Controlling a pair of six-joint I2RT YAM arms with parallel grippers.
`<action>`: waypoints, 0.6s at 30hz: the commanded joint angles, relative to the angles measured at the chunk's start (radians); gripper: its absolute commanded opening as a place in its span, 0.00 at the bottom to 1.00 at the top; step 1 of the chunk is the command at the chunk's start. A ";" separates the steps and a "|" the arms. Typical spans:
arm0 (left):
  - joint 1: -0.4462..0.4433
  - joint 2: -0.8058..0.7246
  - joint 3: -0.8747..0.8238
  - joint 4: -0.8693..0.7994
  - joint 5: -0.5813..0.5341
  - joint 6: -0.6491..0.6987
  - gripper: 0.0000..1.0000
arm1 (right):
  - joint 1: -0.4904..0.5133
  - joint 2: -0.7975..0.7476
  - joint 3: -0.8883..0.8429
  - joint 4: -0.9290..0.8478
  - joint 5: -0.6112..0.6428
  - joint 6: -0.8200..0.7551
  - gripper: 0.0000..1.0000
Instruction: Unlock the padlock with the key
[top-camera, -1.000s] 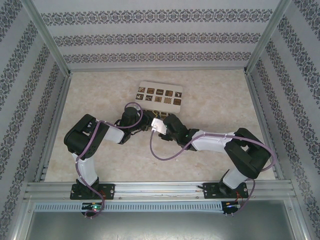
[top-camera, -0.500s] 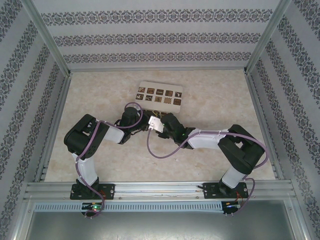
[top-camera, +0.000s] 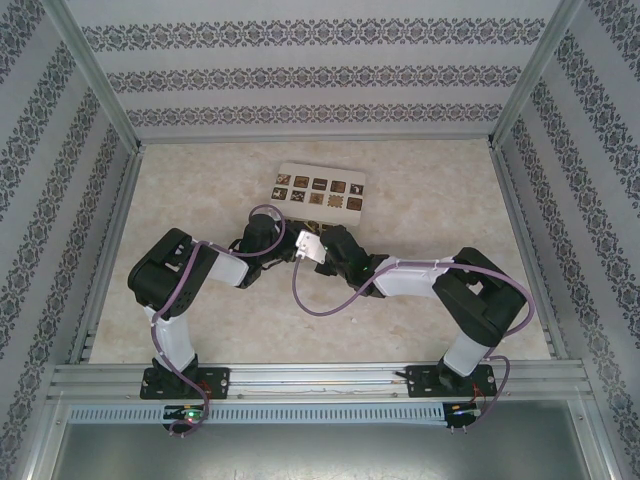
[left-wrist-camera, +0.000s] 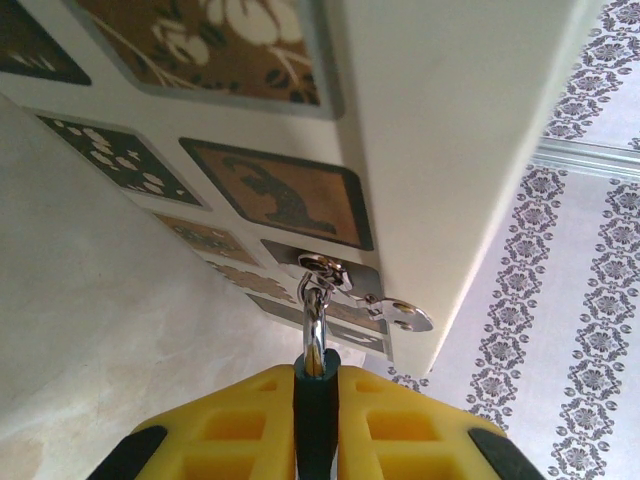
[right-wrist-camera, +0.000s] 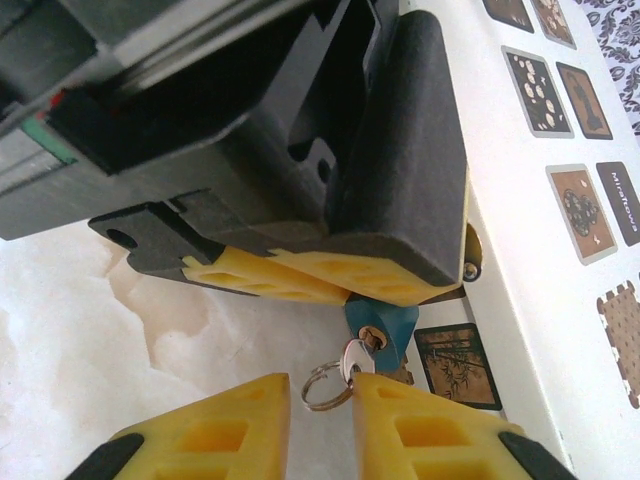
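The small blue padlock (right-wrist-camera: 388, 322) hangs by its silver shackle (left-wrist-camera: 314, 325) from the hasp (left-wrist-camera: 400, 312) of the cream box (top-camera: 318, 190). My left gripper (left-wrist-camera: 316, 372) is shut on the padlock's body. A silver key (right-wrist-camera: 354, 358) sits in the keyhole, and its ring (right-wrist-camera: 322, 386) hangs beside it. My right gripper (right-wrist-camera: 320, 395) faces the padlock's underside. Its jaws stand a narrow gap apart around the key head and ring. One finger (right-wrist-camera: 420, 420) touches the key head and the other stands just off the ring. In the top view both grippers meet just in front of the box.
The cream box with dark square pictures lies at the table's middle back. Patterned walls and metal rails (top-camera: 100, 270) enclose the marble table (top-camera: 430, 190) on three sides. Purple cables (top-camera: 320, 300) loop off both arms.
My right gripper's jaws have narrowed around the key, and the right arm has edged left toward the padlock. The left arm and the padlock have stayed put.
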 joint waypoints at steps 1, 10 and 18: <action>-0.012 -0.006 0.026 0.061 0.029 -0.009 0.14 | 0.005 0.019 0.027 0.021 0.011 0.023 0.24; -0.013 -0.001 0.028 0.068 0.031 -0.015 0.14 | 0.006 0.040 0.042 0.035 0.007 0.037 0.23; -0.013 0.001 0.028 0.072 0.032 -0.017 0.14 | 0.006 0.053 0.050 0.050 0.013 0.053 0.14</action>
